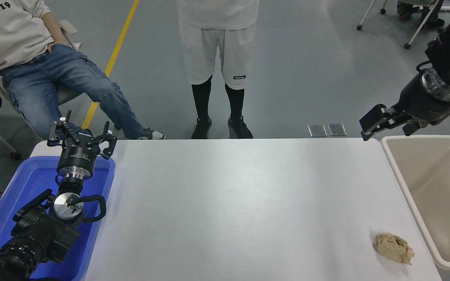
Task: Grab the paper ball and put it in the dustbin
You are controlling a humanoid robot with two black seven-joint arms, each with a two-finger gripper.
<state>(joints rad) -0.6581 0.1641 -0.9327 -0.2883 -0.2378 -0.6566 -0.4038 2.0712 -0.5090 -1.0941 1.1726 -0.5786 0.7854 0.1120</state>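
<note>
The tan paper ball (393,248) lies on the white table (229,203) near its front right corner, just left of the dustbin. The beige dustbin (399,176) stands off the table's right edge and looks empty. My right gripper (390,125) hangs high above the table's far right corner, beside the dustbin's far rim, well away from the ball; it is open and holds nothing. My left gripper (81,136) is parked at the lower left over a blue tray, open and empty.
A blue tray (22,183) sits at the table's left end under the left arm. One person stands at the far edge (217,58); another sits at the upper left (53,70). Chair legs show at the top right.
</note>
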